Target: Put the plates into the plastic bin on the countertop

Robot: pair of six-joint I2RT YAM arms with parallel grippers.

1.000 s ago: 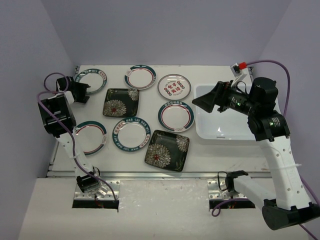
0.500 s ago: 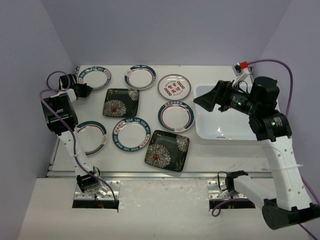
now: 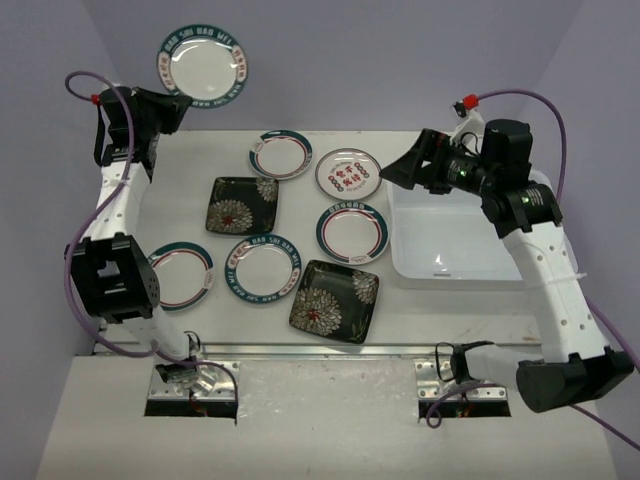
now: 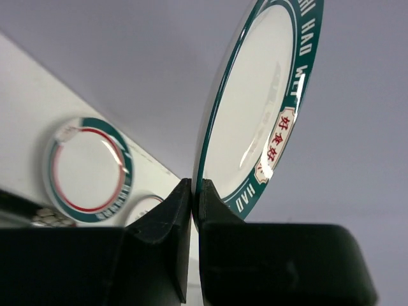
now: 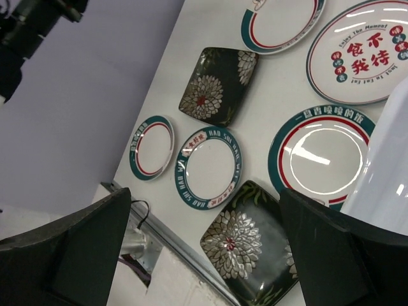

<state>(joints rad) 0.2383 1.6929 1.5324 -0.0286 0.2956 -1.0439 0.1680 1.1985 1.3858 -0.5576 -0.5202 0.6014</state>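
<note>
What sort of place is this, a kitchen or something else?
Probably a robotics lab cell, not a kitchen: plain purple walls box in the table, a left arm and right arm are bolted at its near edge, and plates lie beside a plastic bin.

My left gripper (image 3: 172, 104) holds the raised plate (image 3: 202, 67) high over the table's (image 3: 420, 310) far-left corner, above the seven plates (image 3: 263, 267) lying flat. My right gripper (image 3: 393, 176), jaws wide, crowds the bin's (image 3: 460, 283) far-left corner; its near half stands unblocked.
</note>
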